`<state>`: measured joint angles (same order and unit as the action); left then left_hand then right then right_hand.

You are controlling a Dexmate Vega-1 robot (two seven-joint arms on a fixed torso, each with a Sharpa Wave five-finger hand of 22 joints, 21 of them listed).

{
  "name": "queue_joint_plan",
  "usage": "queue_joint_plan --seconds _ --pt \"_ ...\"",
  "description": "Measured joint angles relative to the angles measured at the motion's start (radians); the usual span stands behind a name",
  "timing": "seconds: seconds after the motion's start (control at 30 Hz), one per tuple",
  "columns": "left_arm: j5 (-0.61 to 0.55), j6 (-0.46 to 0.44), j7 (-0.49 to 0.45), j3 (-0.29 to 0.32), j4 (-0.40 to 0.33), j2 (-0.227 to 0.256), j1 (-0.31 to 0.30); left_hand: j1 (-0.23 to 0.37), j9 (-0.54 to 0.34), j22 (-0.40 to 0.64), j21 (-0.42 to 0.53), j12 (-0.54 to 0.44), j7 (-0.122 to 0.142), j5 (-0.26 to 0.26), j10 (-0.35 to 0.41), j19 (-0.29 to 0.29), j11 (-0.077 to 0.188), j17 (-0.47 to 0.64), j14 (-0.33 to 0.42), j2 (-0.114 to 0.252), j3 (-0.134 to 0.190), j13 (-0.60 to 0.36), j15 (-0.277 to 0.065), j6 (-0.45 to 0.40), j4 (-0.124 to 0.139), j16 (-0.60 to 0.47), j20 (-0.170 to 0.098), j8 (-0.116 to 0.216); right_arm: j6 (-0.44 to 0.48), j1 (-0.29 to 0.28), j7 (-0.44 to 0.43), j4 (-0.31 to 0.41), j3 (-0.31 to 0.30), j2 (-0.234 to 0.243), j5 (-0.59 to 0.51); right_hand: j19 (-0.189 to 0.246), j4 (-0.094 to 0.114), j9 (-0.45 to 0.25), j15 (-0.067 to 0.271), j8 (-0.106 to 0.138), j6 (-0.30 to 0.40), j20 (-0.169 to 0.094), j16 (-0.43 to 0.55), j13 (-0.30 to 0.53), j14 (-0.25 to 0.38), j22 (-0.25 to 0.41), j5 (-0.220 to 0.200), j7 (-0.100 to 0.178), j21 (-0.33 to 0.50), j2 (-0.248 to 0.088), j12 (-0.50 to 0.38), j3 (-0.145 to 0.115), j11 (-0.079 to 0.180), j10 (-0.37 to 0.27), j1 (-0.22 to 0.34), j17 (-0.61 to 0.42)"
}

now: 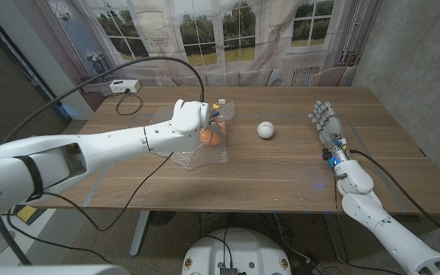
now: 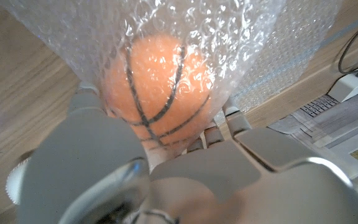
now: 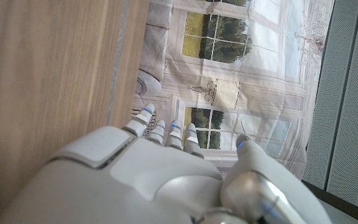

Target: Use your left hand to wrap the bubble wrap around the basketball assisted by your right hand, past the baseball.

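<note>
Your left hand [image 1: 189,117] sat over the basketball [image 1: 213,136] near the middle of the worktop [image 1: 281,176], its fingers closed on the ball through the bubble wrap [image 1: 197,156]. In the left wrist view the orange basketball [image 2: 160,87] showed through the clear wrap [image 2: 247,43], which draped over it, with fingers [image 2: 232,115] pressed at its sides. Part of the sheet lay spread on the worktop around the ball. The baseball [image 1: 265,130] lay just to the right of the ball, apart from the wrap, between your 2 hands. Your right hand [image 1: 326,124] stood well apart at the right side, fingers straight and spread, holding nothing. A black cable [image 1: 140,195] crossed the worktop under your left arm, and a white power strip [image 1: 124,87] lay at the far left corner.
</note>
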<state>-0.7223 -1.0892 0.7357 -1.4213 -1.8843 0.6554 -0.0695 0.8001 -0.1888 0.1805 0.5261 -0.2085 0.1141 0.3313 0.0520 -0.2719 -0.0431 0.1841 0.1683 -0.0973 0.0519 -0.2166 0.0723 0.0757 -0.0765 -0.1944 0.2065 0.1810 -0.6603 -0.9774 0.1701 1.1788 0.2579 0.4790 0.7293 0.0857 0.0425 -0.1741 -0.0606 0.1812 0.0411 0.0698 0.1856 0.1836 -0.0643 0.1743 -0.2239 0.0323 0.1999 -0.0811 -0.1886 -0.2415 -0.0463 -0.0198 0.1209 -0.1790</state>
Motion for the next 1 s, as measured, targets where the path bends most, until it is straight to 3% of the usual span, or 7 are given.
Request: queue_joint_plan --seconds 0.33,0.47,0.53,0.63,0.7,0.8,1.0 --pt "-0.105 -0.058 0.152 -0.119 0.082 -0.061 0.068 0.078 -0.003 0.001 0.056 -0.029 0.021 -0.024 0.04 -0.236 0.016 -0.002 0.108 0.055 0.017 -0.011 -0.035 -0.01 -0.027 -0.024 -0.006 0.016 -0.008 0.026 0.025 -0.036 -0.001 -0.008 0.008 0.0 0.0 0.0 0.004 0.0 0.0 0.0 0.0 0.0 0.004 0.0 0.0 0.0 0.0 0.0 0.0 0.0 0.0 0.0 0.0 0.0" --pt "-0.137 -0.074 0.189 -0.139 0.114 -0.079 0.072 0.126 -0.005 -0.004 0.073 -0.057 0.024 -0.068 0.104 -0.337 0.024 0.001 0.192 0.086 0.038 -0.018 -0.07 -0.073 -0.048 -0.045 -0.041 0.038 -0.01 0.041 0.032 -0.059 -0.001 -0.012 0.009 0.0 0.0 0.0 0.004 0.0 0.0 0.0 0.0 0.0 0.004 0.0 0.0 0.0 0.0 0.0 0.0 0.0 0.0 0.0 0.0 0.0" --pt "-0.142 -0.075 0.192 -0.144 0.128 -0.086 0.072 0.138 -0.009 -0.004 0.084 -0.075 0.019 -0.097 0.151 -0.385 0.033 0.003 0.232 0.085 0.061 -0.025 -0.083 -0.129 -0.058 -0.058 -0.076 0.054 -0.011 0.045 0.035 -0.064 -0.001 -0.013 0.009 0.0 0.0 0.0 0.004 0.0 0.0 0.0 0.0 0.0 0.004 0.0 0.0 0.0 0.0 0.0 0.0 0.0 0.0 0.0 0.0 0.0" --pt "-0.154 -0.076 0.189 -0.146 0.144 -0.092 0.064 0.151 -0.016 -0.004 0.108 -0.12 0.013 -0.129 0.243 -0.477 0.036 0.007 0.319 0.071 0.085 -0.042 -0.076 -0.27 -0.061 -0.089 -0.146 0.105 -0.012 0.054 0.038 -0.075 -0.001 -0.015 0.009 0.0 0.0 0.0 0.004 0.0 0.0 0.0 0.0 0.0 0.004 0.0 0.0 0.0 0.0 0.0 0.0 0.0 0.0 0.0 0.0 0.0" --pt "-0.164 -0.074 0.174 -0.146 0.155 -0.094 0.051 0.157 -0.025 -0.005 0.121 -0.156 0.009 -0.132 0.298 -0.532 0.029 0.013 0.367 0.065 0.106 -0.059 -0.058 -0.278 -0.059 -0.121 -0.187 0.161 -0.013 0.059 0.04 -0.083 -0.001 -0.016 0.009 0.0 0.0 0.0 0.004 0.0 0.0 0.0 0.0 0.0 0.004 0.0 0.0 0.0 0.0 0.0 0.0 0.0 0.0 0.0 0.0 0.0" --pt "-0.178 -0.064 0.135 -0.139 0.163 -0.094 0.03 0.181 -0.043 -0.006 0.147 -0.214 -0.01 -0.136 0.343 -0.597 -0.012 0.037 0.399 0.041 0.142 -0.091 -0.026 -0.297 -0.052 -0.185 -0.241 0.244 -0.013 0.066 0.04 -0.092 -0.001 -0.016 0.009 0.0 0.0 0.0 0.004 0.0 0.0 0.0 0.0 0.0 0.004 0.0 0.0 0.0 0.0 0.0 0.0 0.0 0.0 0.0 0.0 0.0" --pt "-0.178 -0.064 0.135 -0.099 0.167 -0.082 -0.035 0.267 -0.101 0.009 0.232 -0.343 -0.065 -0.131 0.415 -0.666 -0.079 0.158 0.485 -0.045 0.174 -0.204 0.038 -0.366 -0.02 -0.296 -0.303 0.378 -0.015 0.066 0.041 -0.092 -0.001 -0.016 0.006 0.0 0.0 0.0 0.004 0.0 0.0 0.0 0.0 0.0 0.004 0.0 0.0 0.0 0.0 0.0 0.0 0.0 0.0 0.0 0.0 0.0"
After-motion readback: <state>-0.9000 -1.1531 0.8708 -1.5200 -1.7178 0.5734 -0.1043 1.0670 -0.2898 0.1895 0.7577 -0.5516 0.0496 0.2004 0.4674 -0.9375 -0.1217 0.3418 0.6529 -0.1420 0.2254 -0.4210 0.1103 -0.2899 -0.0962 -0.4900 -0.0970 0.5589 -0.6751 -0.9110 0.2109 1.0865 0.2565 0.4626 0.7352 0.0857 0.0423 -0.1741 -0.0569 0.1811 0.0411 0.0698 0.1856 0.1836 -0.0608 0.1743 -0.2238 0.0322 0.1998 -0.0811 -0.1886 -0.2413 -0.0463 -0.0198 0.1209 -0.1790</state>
